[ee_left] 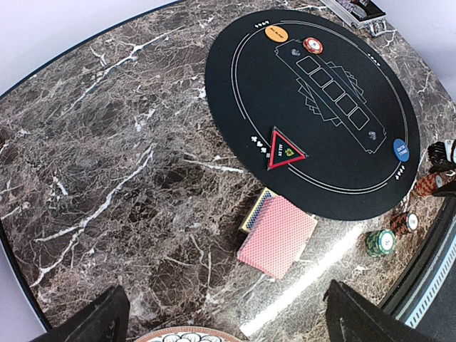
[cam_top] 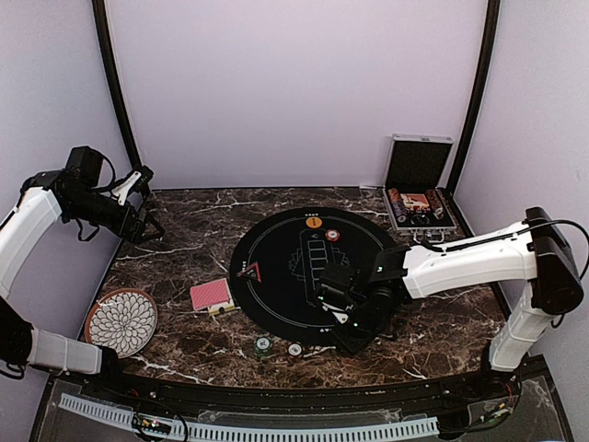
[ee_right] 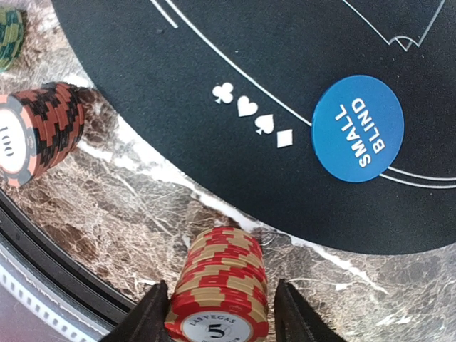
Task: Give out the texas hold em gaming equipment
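The right gripper [cam_top: 342, 313] hangs low at the mat's [ee_right: 214, 43] near edge, half open, its fingers [ee_right: 151, 313] straddling a red-and-tan chip stack [ee_right: 221, 281] on the surface [cam_top: 184, 249]; whether they touch it I cannot tell. The blue disc [ee_right: 358, 128] lies on the mat just beyond, and a black-and-red stack [ee_right: 39, 132] stands to one side. The left gripper [cam_top: 145, 203] is raised at far left, wide open and empty. Cards [ee_left: 278, 235] lie beside the mat; an orange disc [ee_left: 276, 32] and a red chip [ee_left: 313, 45] sit at its far edge
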Controlling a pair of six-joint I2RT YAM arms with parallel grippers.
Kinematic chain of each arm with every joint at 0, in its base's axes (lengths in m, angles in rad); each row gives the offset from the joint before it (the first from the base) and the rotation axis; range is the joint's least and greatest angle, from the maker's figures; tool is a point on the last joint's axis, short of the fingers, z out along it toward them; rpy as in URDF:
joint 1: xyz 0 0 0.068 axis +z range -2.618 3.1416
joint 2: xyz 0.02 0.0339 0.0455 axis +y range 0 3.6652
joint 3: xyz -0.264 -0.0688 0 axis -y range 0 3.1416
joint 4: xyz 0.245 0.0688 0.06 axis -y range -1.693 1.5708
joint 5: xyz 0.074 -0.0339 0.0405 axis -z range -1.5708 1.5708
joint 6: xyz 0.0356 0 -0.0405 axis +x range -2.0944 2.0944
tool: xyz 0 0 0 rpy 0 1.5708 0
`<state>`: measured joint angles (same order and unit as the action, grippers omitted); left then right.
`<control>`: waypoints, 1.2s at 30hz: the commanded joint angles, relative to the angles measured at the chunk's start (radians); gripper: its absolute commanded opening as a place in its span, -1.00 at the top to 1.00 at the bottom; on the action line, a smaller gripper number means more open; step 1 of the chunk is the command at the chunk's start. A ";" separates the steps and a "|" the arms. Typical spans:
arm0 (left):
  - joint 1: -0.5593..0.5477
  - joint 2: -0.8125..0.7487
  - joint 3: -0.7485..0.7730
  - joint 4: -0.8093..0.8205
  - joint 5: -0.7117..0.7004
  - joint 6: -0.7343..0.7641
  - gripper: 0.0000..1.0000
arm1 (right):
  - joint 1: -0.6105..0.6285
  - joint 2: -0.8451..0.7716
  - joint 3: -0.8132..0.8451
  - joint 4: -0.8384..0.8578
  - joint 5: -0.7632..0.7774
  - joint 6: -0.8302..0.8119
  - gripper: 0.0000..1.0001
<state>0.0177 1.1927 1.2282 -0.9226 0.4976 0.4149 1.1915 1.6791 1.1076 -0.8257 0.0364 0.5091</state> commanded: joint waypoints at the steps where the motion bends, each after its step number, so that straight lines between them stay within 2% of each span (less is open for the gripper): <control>1: 0.004 -0.018 0.025 -0.025 0.015 0.004 -0.98 | 0.011 0.000 -0.002 0.012 -0.010 0.003 0.08; 9: 0.004 -0.021 0.022 -0.024 0.017 0.004 -0.97 | 0.021 -0.013 0.028 -0.023 -0.009 0.005 0.21; 16: 0.004 -0.018 0.019 -0.021 0.016 0.004 -0.98 | 0.025 -0.021 0.068 -0.064 0.002 0.003 0.50; 23: 0.004 -0.020 0.017 -0.022 0.013 0.004 -0.98 | 0.025 0.002 0.184 -0.131 0.040 -0.017 0.61; 28: 0.004 -0.021 0.020 -0.019 0.016 0.000 -0.98 | 0.010 0.103 0.358 -0.141 0.064 -0.052 0.61; 36: 0.004 -0.033 0.014 -0.026 0.009 0.008 -0.98 | -0.033 0.387 0.643 -0.051 0.055 -0.096 0.64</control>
<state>0.0177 1.1919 1.2282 -0.9226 0.4973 0.4149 1.1835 1.9598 1.6367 -0.9234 0.0795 0.4480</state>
